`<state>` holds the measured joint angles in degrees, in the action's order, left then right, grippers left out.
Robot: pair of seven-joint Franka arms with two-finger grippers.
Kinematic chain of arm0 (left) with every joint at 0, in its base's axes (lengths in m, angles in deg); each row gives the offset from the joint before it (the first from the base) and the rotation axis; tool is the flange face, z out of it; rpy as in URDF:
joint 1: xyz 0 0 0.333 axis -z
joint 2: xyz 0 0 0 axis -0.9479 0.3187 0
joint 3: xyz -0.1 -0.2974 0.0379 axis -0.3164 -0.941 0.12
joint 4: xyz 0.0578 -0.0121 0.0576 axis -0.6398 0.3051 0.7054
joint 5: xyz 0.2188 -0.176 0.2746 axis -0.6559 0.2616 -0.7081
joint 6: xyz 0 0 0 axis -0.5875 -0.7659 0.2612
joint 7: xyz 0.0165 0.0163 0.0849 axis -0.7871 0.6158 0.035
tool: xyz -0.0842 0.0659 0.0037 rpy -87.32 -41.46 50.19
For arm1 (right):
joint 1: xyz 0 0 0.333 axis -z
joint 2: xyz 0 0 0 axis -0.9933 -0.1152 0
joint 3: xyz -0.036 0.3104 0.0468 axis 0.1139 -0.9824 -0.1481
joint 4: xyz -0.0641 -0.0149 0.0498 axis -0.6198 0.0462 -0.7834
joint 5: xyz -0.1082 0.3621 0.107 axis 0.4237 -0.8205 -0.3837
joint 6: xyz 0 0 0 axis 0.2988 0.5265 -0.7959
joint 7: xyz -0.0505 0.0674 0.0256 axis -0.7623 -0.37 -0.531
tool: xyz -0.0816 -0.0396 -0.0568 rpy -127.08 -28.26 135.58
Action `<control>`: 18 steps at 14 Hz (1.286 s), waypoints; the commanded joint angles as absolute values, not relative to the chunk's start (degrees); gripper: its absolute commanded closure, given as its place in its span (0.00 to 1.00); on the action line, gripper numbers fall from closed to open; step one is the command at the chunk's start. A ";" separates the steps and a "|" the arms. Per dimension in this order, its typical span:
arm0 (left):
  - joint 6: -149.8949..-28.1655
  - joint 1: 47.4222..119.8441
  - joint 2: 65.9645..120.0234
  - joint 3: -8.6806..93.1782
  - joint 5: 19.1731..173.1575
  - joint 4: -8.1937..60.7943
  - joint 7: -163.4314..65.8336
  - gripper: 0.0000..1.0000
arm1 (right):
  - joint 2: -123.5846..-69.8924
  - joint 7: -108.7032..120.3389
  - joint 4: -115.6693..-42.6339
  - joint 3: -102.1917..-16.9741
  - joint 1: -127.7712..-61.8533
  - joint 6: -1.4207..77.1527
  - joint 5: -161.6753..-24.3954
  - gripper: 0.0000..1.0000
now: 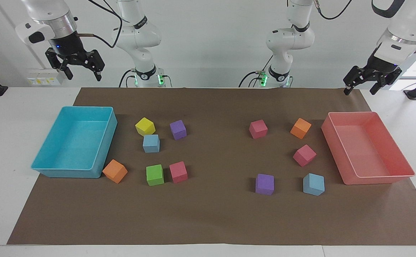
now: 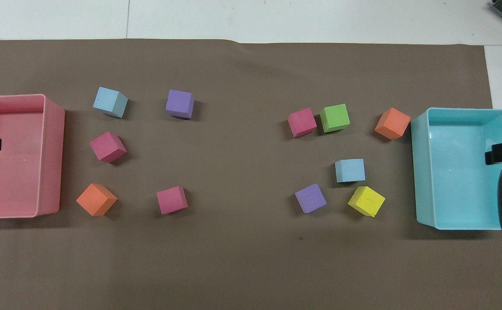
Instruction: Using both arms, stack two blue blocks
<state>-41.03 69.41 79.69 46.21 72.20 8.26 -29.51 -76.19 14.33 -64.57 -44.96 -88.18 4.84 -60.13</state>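
1. We see our two small sky-blue foam cubes sitting apart on the worktop (image 1: 208, 221), which has a brown paper mat on it. No stacking is done yet.
2. One blue cube (image 1: 151, 143) sits toward the right arm's end, just beside a yellow foam cube (image 1: 145, 126) and near the big turquoise plastic tray (image 1: 106, 142).
3. The other blue cube (image 1: 313, 184) sits toward the left arm's end, near the pink plastic tray (image 1: 379, 179) and beside a purple foam cube (image 1: 264, 184).
4. Our right gripper (image 1: 80, 69) hangs high over the worktop by the turquoise tray. Its fingers are spread and it holds nothing.
5. Our left gripper (image 1: 360, 85) hangs high up by the pink tray. Its fingers are spread too, and it holds nothing.
6. We think the whole job is left: each arm goes down to its own blue cube, one is picked up, and it is set on top of the other.
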 commanded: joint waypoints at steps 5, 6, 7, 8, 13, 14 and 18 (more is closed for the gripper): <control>-40.30 70.80 79.86 46.16 72.52 7.45 -28.96 0.00 | -75.33 13.55 -65.84 -45.44 -87.34 5.79 -60.07 0.00; -40.30 70.98 79.86 46.16 72.52 7.45 -28.87 0.00 | -75.33 13.55 -65.84 -45.44 -87.26 5.79 -60.07 0.00; -40.56 71.06 79.86 46.16 72.52 7.37 -28.79 0.00 | -75.33 13.47 -65.84 -45.44 -87.25 5.79 -60.07 0.00; -40.73 71.06 79.94 46.16 72.52 7.37 -28.79 0.00 | -75.33 13.46 -65.84 -45.44 -87.25 5.70 -60.07 0.00; -40.65 70.19 79.77 46.24 72.52 7.54 -28.61 0.00 | -75.42 13.38 -65.31 -45.44 -87.25 5.61 -59.98 0.00; -40.65 70.10 79.77 46.33 72.52 7.54 -28.61 0.00 | -75.42 13.29 -65.31 -45.53 -87.34 5.26 -59.98 0.00; -40.91 70.27 79.86 46.51 72.52 7.45 -28.87 0.00 | -74.37 13.12 -68.28 -45.35 -87.25 5.87 -59.72 0.00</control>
<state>-41.07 70.12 79.69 46.23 72.21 8.26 -29.48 -76.14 14.33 -64.84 -44.95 -88.18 4.83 -60.13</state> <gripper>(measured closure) 0.000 0.000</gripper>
